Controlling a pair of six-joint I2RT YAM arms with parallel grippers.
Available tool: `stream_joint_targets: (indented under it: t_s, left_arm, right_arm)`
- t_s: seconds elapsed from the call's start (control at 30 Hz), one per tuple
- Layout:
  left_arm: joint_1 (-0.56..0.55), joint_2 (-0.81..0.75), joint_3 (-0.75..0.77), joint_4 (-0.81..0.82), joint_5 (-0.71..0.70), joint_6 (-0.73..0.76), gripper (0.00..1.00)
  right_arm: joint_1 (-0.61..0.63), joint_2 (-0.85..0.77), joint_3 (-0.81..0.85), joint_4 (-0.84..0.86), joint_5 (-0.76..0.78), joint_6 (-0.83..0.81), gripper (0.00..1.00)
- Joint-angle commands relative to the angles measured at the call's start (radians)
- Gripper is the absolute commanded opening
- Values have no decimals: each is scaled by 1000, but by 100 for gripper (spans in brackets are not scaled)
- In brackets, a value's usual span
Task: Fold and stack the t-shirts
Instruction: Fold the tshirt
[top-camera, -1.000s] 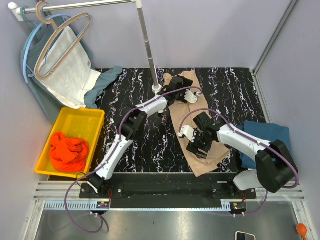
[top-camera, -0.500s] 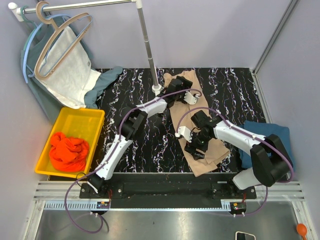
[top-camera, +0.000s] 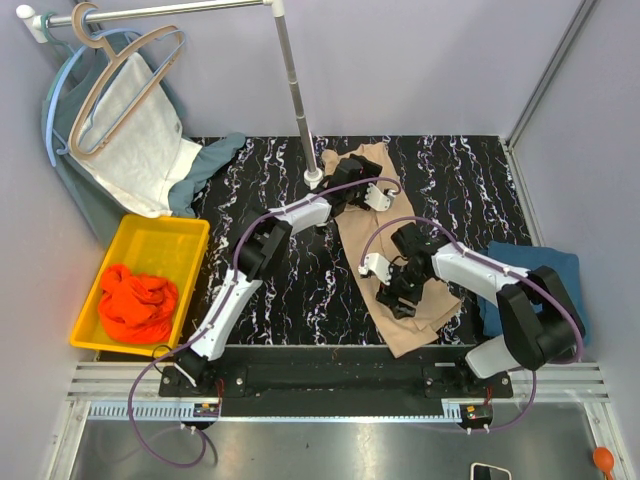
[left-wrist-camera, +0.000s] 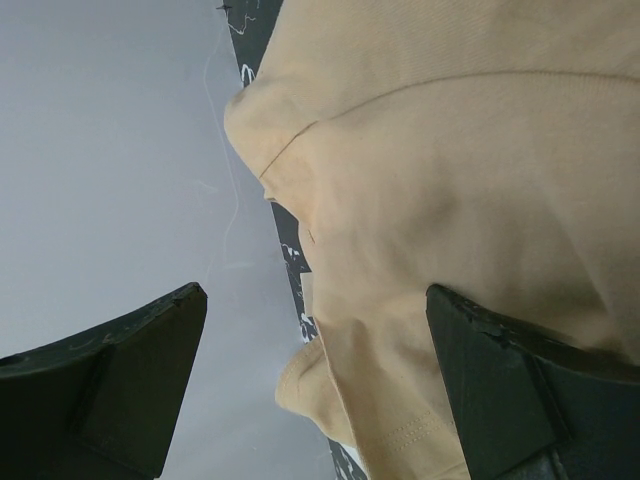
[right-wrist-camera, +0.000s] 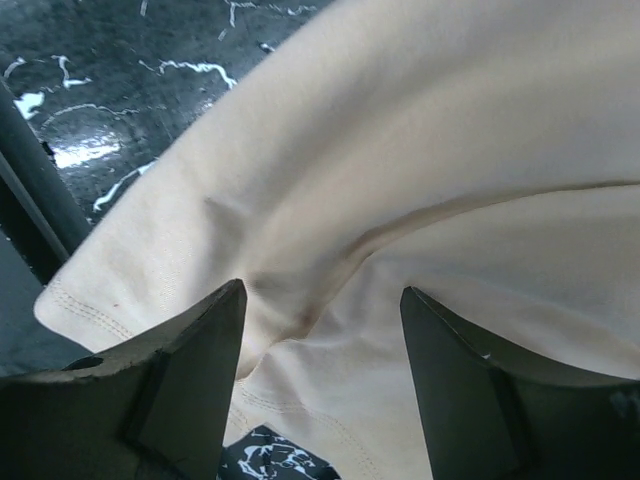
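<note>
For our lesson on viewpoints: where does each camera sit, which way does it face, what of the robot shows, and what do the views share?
Top external: fixed above and behind the bases, facing down on the table; left arm and right arm both show, over the beige t-shirt.
Left wrist: on the left arm, facing the shirt's edge and the grey wall; its jaws show, wide apart.
Right wrist: on the right arm, facing the shirt's hem; its jaws show, apart.
Shared: all three see the beige t-shirt and marbled table.
</note>
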Motion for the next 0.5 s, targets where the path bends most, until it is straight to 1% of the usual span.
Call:
stream_joint_targets:
  t_s: [0.0, 0.17, 0.47]
  left_arm:
    - [-2, -16, -2, -45, 23, -3, 99]
    - [-2, 20, 59, -39, 36, -1, 99]
    - [-2, 38, 99, -45, 61, 2, 99]
  right_arm:
    - [-22, 39, -9, 24, -7, -48, 72]
    - [-22, 96, 24, 22, -45, -53, 72]
    - [-16, 179, 108, 24, -116, -31, 73]
